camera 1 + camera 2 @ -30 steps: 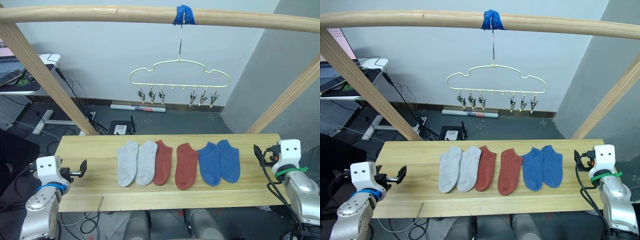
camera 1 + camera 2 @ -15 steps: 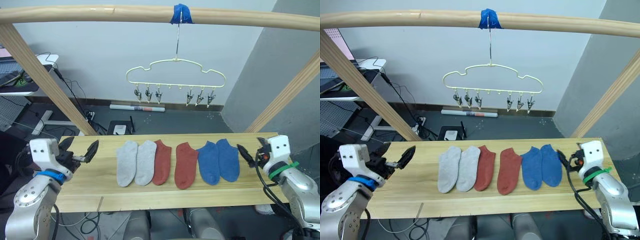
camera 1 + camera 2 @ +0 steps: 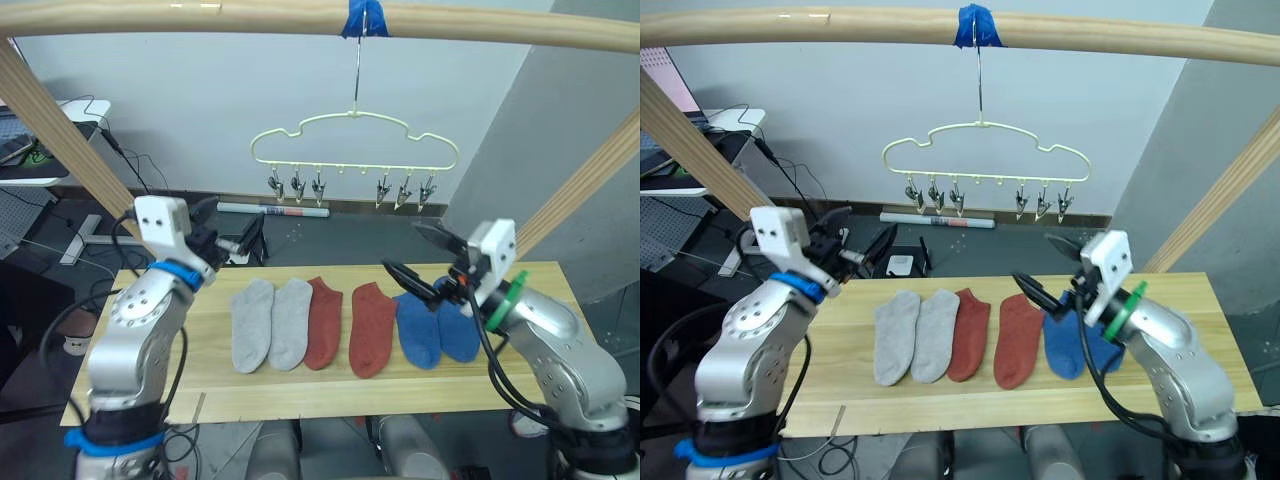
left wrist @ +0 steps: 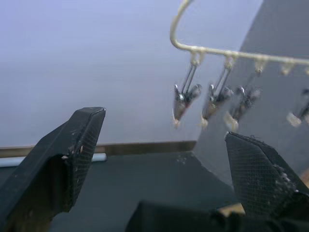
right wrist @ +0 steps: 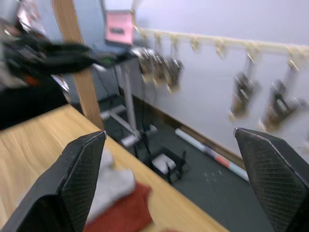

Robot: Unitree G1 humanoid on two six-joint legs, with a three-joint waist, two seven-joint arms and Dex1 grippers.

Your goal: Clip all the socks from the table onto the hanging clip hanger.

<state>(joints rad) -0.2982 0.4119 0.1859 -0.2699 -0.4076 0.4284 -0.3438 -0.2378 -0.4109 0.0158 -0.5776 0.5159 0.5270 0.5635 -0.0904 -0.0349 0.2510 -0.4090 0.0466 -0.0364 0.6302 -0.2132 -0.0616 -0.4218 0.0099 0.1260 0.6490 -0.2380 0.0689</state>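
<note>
You have both tools spread and empty: left tool [image 3: 252, 232] at ten o'clock, right tool [image 3: 417, 254] at two o'clock above six socks [image 3: 350, 322] on the counter [image 3: 180, 385].

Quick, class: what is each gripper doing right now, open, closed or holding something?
Left gripper: open, empty.
Right gripper: open, empty.
</note>
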